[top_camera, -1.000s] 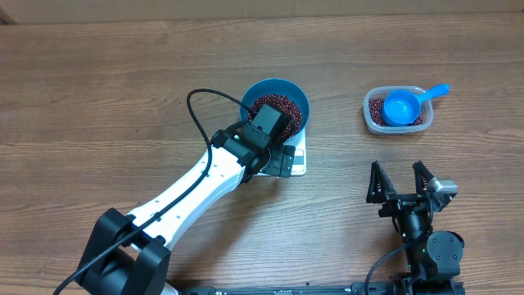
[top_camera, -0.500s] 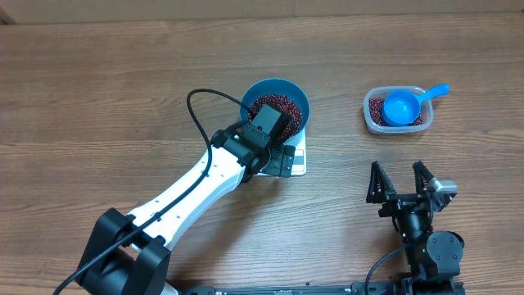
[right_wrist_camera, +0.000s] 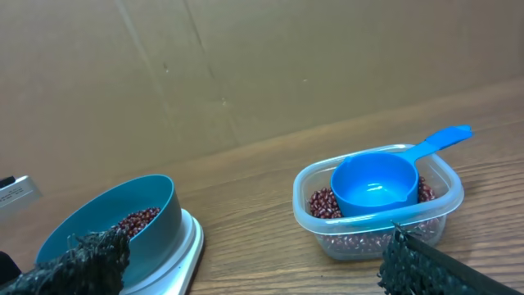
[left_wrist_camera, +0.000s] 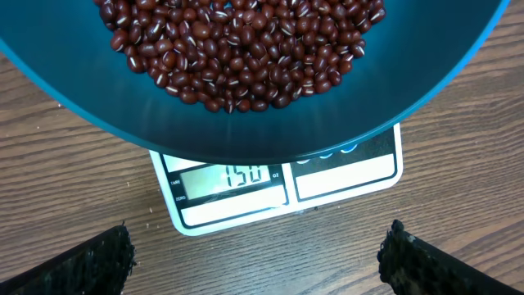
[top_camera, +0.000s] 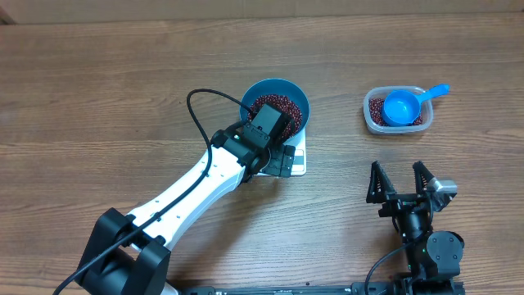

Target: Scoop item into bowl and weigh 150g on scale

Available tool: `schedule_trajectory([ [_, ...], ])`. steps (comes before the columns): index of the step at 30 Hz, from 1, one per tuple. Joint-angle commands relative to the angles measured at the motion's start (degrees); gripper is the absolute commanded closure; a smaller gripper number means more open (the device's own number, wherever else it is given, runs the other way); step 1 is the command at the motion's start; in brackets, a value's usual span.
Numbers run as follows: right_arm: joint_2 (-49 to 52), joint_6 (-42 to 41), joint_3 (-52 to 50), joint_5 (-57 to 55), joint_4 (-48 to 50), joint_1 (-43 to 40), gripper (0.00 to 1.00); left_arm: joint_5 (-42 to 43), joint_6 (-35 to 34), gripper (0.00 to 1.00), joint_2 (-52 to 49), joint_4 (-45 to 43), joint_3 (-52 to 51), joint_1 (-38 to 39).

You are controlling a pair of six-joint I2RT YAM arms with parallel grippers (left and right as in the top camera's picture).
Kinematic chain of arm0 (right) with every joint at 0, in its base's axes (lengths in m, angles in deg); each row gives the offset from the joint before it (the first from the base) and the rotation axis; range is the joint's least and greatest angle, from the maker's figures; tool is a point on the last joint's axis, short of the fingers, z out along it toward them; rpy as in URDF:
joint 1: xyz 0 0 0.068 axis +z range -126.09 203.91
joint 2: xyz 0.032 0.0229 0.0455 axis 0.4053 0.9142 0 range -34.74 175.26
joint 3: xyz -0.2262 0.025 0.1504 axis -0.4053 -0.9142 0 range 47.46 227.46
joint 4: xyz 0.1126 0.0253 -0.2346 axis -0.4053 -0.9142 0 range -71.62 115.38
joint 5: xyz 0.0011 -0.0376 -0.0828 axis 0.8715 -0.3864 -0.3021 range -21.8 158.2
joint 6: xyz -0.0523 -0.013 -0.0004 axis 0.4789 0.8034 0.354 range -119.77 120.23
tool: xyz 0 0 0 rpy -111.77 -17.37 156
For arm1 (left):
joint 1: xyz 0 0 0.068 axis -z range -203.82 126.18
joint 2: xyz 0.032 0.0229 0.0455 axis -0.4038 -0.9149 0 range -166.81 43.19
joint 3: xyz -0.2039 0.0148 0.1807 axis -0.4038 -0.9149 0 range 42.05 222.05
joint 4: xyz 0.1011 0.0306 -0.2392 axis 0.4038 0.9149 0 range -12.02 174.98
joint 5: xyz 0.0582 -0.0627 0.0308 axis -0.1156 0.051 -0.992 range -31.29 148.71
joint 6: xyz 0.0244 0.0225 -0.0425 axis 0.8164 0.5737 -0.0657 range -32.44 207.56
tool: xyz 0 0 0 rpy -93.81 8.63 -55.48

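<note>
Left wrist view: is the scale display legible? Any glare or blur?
Left wrist: the scale display is sharp and reads 150, with no glare over the digits, though the bowl overhangs its top edge; the left fingertips are soft. Overhead: the left arm hides the display.

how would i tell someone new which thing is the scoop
On the wooden table, look right of the scale to the clear tub of beans. The scoop lies in it: small, blue, with a handle, unlike the big handleless blue bowl.

White left arm [top_camera: 192, 188], black right tool [top_camera: 397, 167]
</note>
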Motion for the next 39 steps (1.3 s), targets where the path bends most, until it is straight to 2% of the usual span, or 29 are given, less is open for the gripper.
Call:
schedule_trajectory([
  [1,-0.5,0.0,-0.6,-0.4,0.1,0.2,0.0,-0.7,-1.2,0.01,-0.4,-0.1,-0.2,-0.3],
  [14,-0.5,0.0,-0.6,-0.4,0.1,0.2,0.0,-2.0,-1.2,0.01,1.7,0.2,-0.3,-0.3],
  [28,-0.5,0.0,-0.6,-0.4,0.1,0.2,0.0,-8.4,0.1,0.0,18.7,-2.3,-1.3,-1.9],
  [34,-0.5,0.0,-0.6,-0.4,0.1,0.2,0.0,-8.7,0.1,0.01,27.0,-4.3,-9.0,-2.6],
  [37,-0.5,0.0,-0.6,-0.4,0.1,0.2,0.0,-8.3,-0.4,0.0,28.4,-9.5,-16.3,-2.6],
  [39,-0.5,0.0,-0.6,-0.4,0.1,0.2,0.0,-8.3,-0.4,0.0,28.9,-16.5,-20.6,-2.6],
])
